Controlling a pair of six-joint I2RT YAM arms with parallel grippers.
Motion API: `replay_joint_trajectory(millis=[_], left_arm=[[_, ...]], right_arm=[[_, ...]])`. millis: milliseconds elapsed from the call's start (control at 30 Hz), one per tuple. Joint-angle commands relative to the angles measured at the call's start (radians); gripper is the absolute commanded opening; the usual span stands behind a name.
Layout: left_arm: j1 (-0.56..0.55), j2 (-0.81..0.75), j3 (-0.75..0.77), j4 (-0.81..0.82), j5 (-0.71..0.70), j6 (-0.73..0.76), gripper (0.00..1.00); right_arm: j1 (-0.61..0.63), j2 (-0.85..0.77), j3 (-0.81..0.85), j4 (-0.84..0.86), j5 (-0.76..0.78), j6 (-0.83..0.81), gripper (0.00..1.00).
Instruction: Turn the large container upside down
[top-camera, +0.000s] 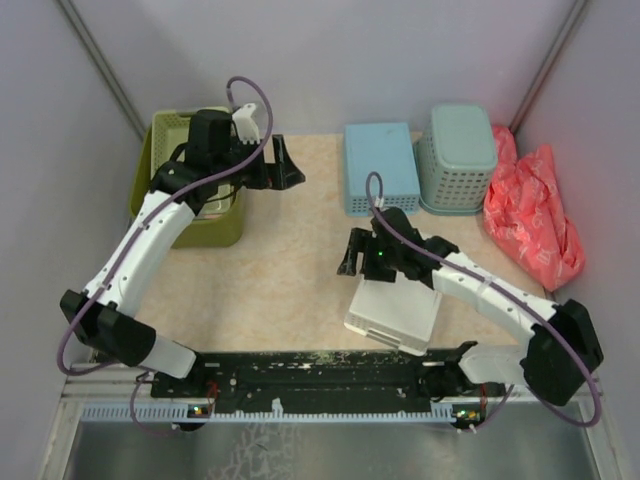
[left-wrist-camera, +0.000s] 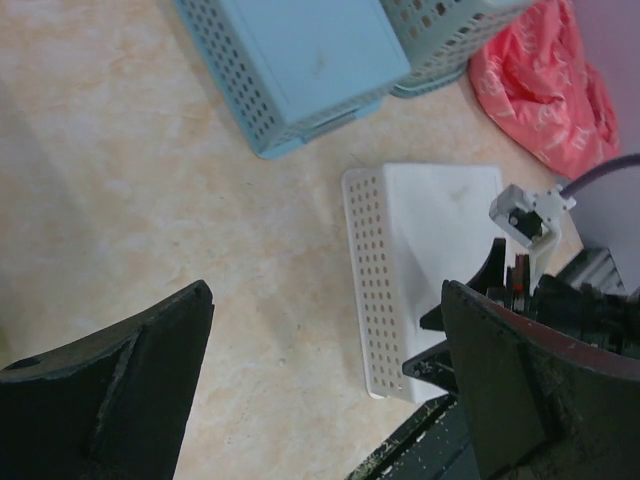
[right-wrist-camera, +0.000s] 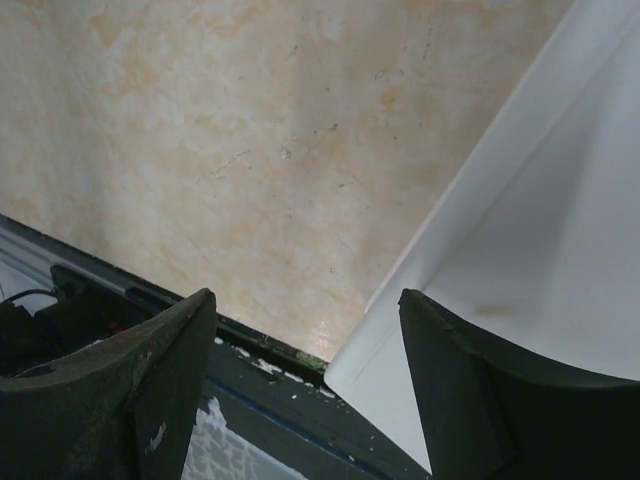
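Nearest, the right gripper (right-wrist-camera: 305, 300) is held open and empty over a white basket (top-camera: 395, 312). Farther left, the left gripper (top-camera: 285, 165) is spread wide, empty. The large container (top-camera: 210, 232) is seen far left, under the left arm.

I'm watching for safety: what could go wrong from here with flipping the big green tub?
The large container sits close to the left wall, so tipping it could jam it. The left gripper is open beside it, holding nothing; a one-sided grab may slip. The white basket lies at the front of the table under the open right gripper; a nudge might push it off.
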Motion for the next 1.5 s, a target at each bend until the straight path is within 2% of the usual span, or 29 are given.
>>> replay_joint_trajectory(millis=[0,133,300,467,633,733,833,967,1167,1300,1467], left_arm=[[0.039,-0.024,-0.036,-0.053,-0.153,-0.039,1.0],[0.046,-0.039,-0.057,-0.051,-0.153,-0.03,1.0],[0.046,-0.082,-0.12,-0.033,-0.151,-0.03,1.0],[0.047,-0.108,-0.174,-0.018,-0.089,-0.014,1.0],[0.047,-0.084,-0.156,0.007,-0.046,-0.015,1.0],[0.047,-0.069,-0.139,0.013,-0.038,-0.019,1.0],[0.048,-0.062,-0.135,0.01,-0.043,-0.017,1.0],[0.048,-0.062,-0.136,0.001,-0.057,-0.009,1.0],[0.049,-0.061,-0.122,-0.024,-0.11,0.021,1.0],[0.047,-0.046,-0.086,-0.057,-0.17,0.037,1.0],[0.068,-0.019,-0.04,-0.108,-0.254,0.049,1.0]], right_arm=[[0.068,0.102,0.075,0.133,0.044,0.048,0.74],[0.112,0.248,0.12,0.155,0.066,0.044,0.74],[0.124,0.355,0.201,-0.002,0.19,0.084,0.76],[0.095,0.267,0.169,-0.217,0.407,0.043,0.81],[-0.078,0.136,0.101,-0.377,0.5,0.026,0.81],[-0.113,0.055,0.114,-0.367,0.493,-0.009,0.81],[-0.111,0.01,0.13,-0.326,0.415,-0.035,0.8],[-0.088,-0.014,0.107,-0.26,0.315,-0.052,0.8],[-0.055,0.007,0.041,-0.197,0.279,-0.077,0.8],[-0.06,0.055,0.023,-0.222,0.367,-0.06,0.82],[-0.096,0.143,0.074,-0.417,0.575,0.054,0.84]])
